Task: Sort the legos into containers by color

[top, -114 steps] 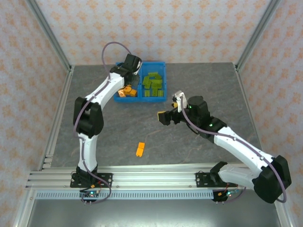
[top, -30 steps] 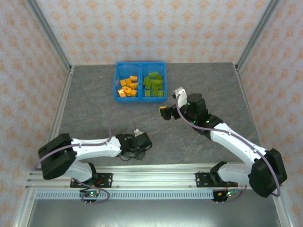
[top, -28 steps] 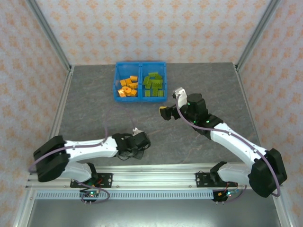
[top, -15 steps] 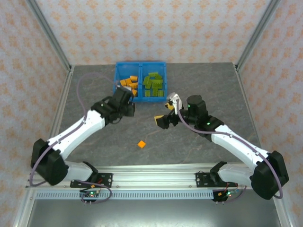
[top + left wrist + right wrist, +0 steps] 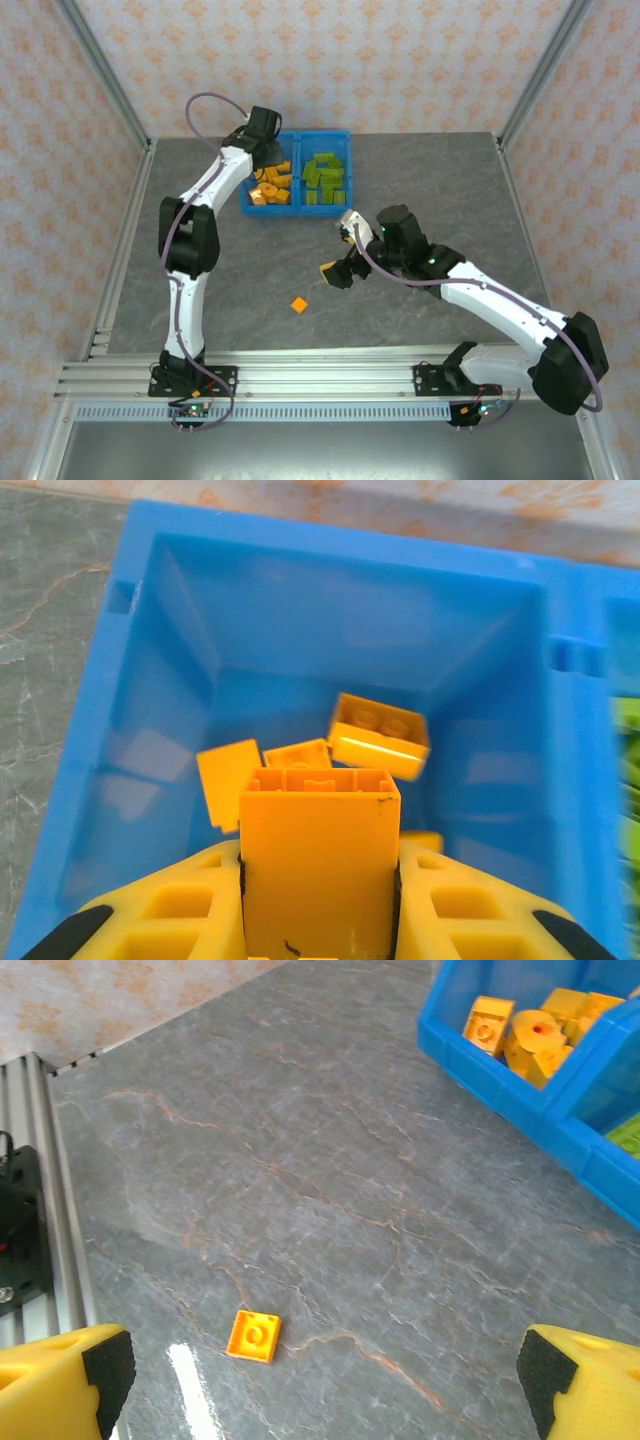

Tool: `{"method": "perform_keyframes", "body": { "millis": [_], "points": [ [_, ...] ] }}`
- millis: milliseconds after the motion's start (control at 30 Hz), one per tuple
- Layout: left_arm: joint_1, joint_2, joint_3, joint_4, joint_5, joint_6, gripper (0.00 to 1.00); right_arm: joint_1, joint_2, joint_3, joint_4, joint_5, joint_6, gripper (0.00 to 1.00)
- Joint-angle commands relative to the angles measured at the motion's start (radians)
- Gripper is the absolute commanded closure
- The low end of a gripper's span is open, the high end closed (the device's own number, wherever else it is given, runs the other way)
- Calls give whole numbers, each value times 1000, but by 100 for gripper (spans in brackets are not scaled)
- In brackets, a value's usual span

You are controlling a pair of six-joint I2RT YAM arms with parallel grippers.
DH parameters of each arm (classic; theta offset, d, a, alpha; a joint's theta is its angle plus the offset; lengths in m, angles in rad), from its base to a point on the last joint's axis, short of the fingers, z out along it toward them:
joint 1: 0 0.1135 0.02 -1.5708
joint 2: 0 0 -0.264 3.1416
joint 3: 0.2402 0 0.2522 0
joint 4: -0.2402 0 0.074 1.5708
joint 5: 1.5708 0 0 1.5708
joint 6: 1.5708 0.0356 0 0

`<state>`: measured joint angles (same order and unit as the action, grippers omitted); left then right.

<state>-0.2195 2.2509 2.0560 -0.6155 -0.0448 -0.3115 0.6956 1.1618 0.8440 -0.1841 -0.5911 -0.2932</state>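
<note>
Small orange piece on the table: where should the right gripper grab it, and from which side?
Probably pinch the orange piece across two opposite edges, the right gripper coming straight down. It lies flat on the table, so only its thin sides offer grip.

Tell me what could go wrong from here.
1. The left end effector holds an orange brick above the blue bin; dropped from here, it might bounce off the orange legos inside.
2. The flat orange piece on the table is thin; the open right end effector could push it rather than pinch it.
</note>
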Motion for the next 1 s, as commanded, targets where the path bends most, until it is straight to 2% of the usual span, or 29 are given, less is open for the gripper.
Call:
{"method": "perform_keyframes", "body": {
  "millis": [0,133,200,300,467,567,733,867,967],
  "points": [
    [17,58,137,-111,-85,17,72,7,-33,18,-26,64,-18,0],
    [26,160,275,-169,-71,18,67,7,-32,27,-34,60,-10,0],
    [31,175,295,-170,-68,8,60,7,-33,32,-42,56,-2,0],
    [35,161,296,-165,-64,2,48,7,-39,39,-54,50,9,0],
    [35,61,203,-113,-26,-10,44,7,-34,39,-36,60,21,0],
    [33,-73,63,-57,24,-33,44,7,-25,35,-15,89,33,0],
    [-3,-458,-388,115,89,-80,44,7,-19,-11,88,211,67,0],
    [-100,-695,-660,121,86,-26,44,6,-7,-57,204,255,88,1],
    [-216,-833,-822,88,99,52,45,4,16,-65,253,272,93,1]
  ]
}}
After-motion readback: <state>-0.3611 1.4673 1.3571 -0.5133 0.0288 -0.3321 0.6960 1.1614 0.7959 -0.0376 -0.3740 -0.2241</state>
